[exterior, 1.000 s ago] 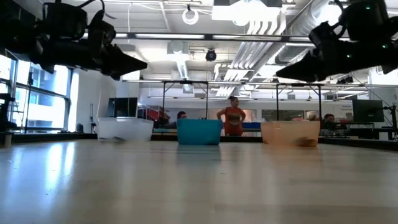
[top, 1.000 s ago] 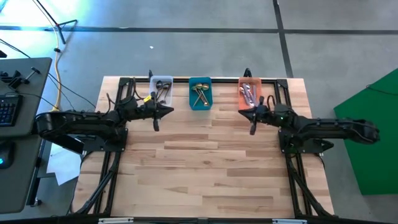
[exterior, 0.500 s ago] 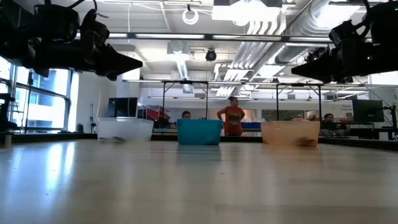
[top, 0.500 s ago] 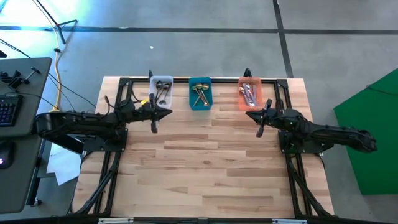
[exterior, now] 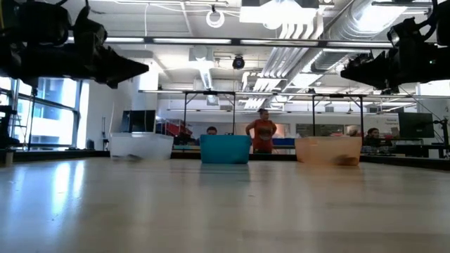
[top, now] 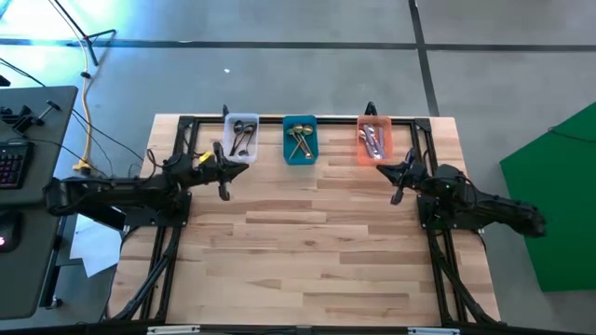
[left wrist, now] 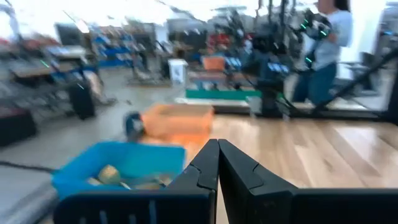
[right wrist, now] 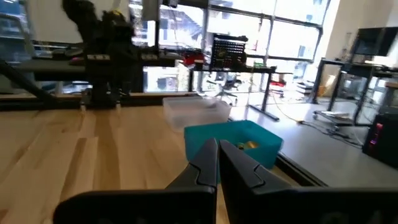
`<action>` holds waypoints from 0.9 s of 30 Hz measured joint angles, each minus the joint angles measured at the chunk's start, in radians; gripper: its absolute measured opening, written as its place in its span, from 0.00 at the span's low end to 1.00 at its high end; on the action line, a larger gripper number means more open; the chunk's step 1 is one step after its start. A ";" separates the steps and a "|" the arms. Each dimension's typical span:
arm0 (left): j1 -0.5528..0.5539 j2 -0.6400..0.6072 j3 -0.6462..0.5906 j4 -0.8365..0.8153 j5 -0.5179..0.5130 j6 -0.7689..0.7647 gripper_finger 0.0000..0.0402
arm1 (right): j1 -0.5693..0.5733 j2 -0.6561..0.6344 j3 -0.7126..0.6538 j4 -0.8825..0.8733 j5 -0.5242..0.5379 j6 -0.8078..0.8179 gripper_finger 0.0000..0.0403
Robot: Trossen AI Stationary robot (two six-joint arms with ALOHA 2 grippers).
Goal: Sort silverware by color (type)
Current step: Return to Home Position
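clear bin (top: 252,119): black spoons (top: 242,140); teal bin (top: 286,140): gold spoons (top: 299,142); orange bin (top: 389,130): silver spoons (top: 372,141)

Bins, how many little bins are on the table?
3, in a row along the back edge of the table: a clear bin on the left, a teal bin in the middle, and an orange bin on the right. None seem hidden.

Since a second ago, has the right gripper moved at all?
Yes. In the high view the right gripper, fingers shut, has drawn back from the front of the orange bin, toward the picture's right.
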 joint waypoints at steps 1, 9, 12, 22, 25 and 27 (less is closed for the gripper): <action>0.000 -0.023 0.001 -0.006 -0.021 0.011 0.00 | 0.000 -0.017 0.000 -0.021 0.015 0.000 0.00; 0.001 -0.248 0.001 -0.310 -0.103 0.017 0.00 | 0.000 -0.015 0.000 -0.021 0.018 -0.008 0.00; 0.001 -0.361 0.001 -0.420 -0.122 0.013 0.00 | 0.000 -0.015 0.000 -0.021 0.018 -0.009 0.00; 0.001 -0.762 0.001 -0.720 -0.102 -0.006 0.00 | 0.000 -0.012 -0.001 -0.021 0.019 -0.037 0.00; 0.003 -0.788 0.007 -0.755 -0.100 -0.002 0.00 | 0.000 -0.013 -0.001 -0.020 0.030 -0.038 0.00; 0.003 -0.789 0.006 -0.761 -0.100 0.002 0.00 | -0.005 -0.012 -0.001 -0.018 0.042 -0.038 0.00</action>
